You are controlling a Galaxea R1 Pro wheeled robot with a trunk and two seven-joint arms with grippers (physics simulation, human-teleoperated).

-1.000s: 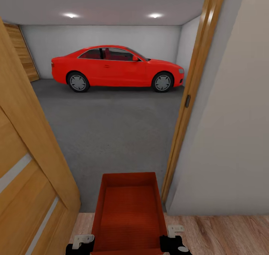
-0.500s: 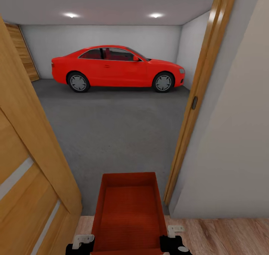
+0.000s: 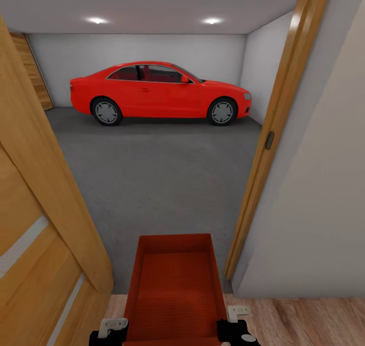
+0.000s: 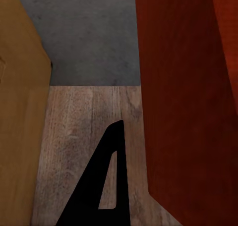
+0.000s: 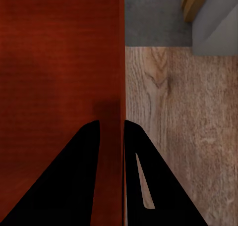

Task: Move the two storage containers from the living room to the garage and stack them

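The robot stands at a doorway with the garage floor [image 3: 152, 184] straight ahead and a red car [image 3: 157, 90] by the far wall. One orange-red storage container [image 3: 175, 290] is carried low in front, between the two arms, with its long side pointing ahead through the doorway. The right tool [image 5: 111, 132] has its two fingers squeezed on the container's right wall, one finger inside and one outside. The left tool [image 3: 112, 328] sits at the container's left wall; one dark finger [image 4: 101, 186] shows just outside that wall, so I cannot tell if it is closed. An open wooden door [image 3: 35, 224] is close on the left and the door frame [image 3: 268, 148] close on the right, so going straight looks best.
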